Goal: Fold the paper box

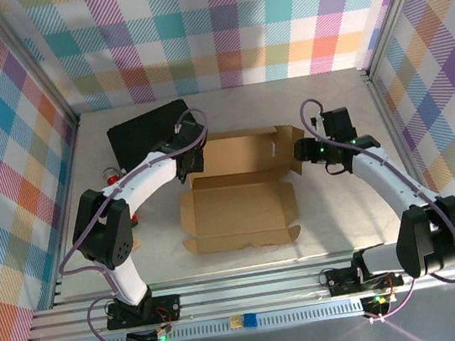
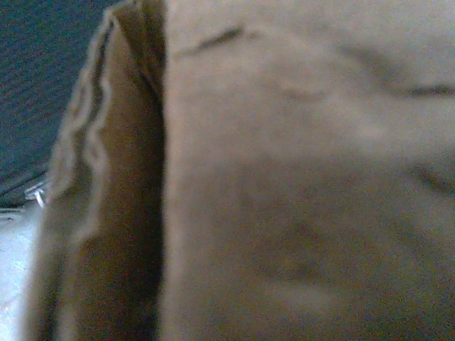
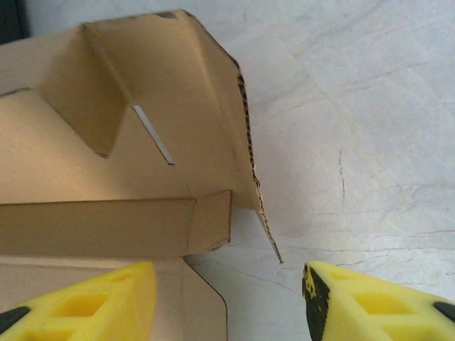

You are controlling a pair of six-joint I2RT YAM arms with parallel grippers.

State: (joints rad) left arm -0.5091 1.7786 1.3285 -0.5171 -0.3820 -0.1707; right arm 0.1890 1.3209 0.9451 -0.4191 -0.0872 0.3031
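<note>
The paper box (image 1: 237, 211) is brown corrugated cardboard lying mid-table, its tray part open upward and its rear panel (image 1: 242, 153) raised with flaps at both ends. My left gripper (image 1: 185, 161) is at the box's rear left corner and is shut. In the left wrist view, blurred cardboard (image 2: 298, 177) sits right against the camera, hiding the fingers, so a grip cannot be made out. My right gripper (image 1: 298, 159) (image 3: 231, 298) is open at the rear right corner. One yellow finger (image 3: 92, 302) is over the cardboard (image 3: 142, 156), the other (image 3: 370, 305) over bare table.
A black rectangular case (image 1: 141, 130) (image 2: 43, 85) lies at the back left, just behind the left gripper. A small red object (image 1: 112, 176) sits by the left arm. Plaid walls enclose the table on three sides, and an aluminium rail (image 1: 253, 290) runs along the near edge.
</note>
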